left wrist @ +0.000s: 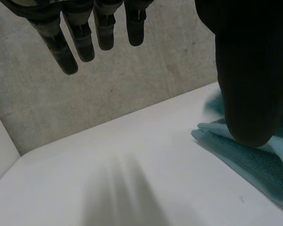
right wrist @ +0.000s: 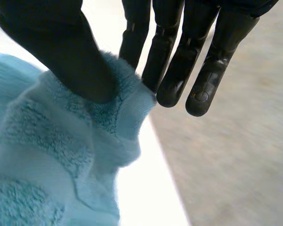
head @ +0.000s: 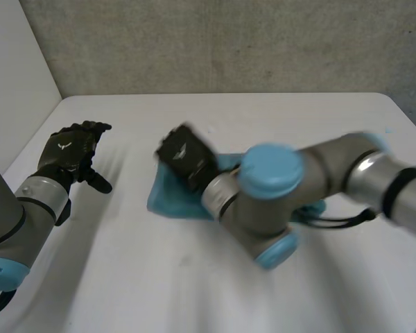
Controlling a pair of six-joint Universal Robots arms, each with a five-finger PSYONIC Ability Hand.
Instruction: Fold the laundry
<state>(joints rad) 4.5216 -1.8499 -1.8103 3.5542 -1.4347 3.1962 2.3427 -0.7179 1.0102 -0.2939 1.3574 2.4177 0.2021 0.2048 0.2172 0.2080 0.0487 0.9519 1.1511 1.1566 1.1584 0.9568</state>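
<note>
A light-blue towel lies folded near the middle of the white table, mostly covered by my right arm. My right hand is at the towel's far left part. In the right wrist view the thumb presses a lifted fold of the towel against the straight fingers, pinching it. My left hand hovers over bare table to the left, apart from the towel. Its fingers are straight and hold nothing, and the towel's edge lies beyond its thumb.
The table's far edge meets a grey wall, and a white wall closes the left side. Bare tabletop lies between my left hand and the towel and along the front.
</note>
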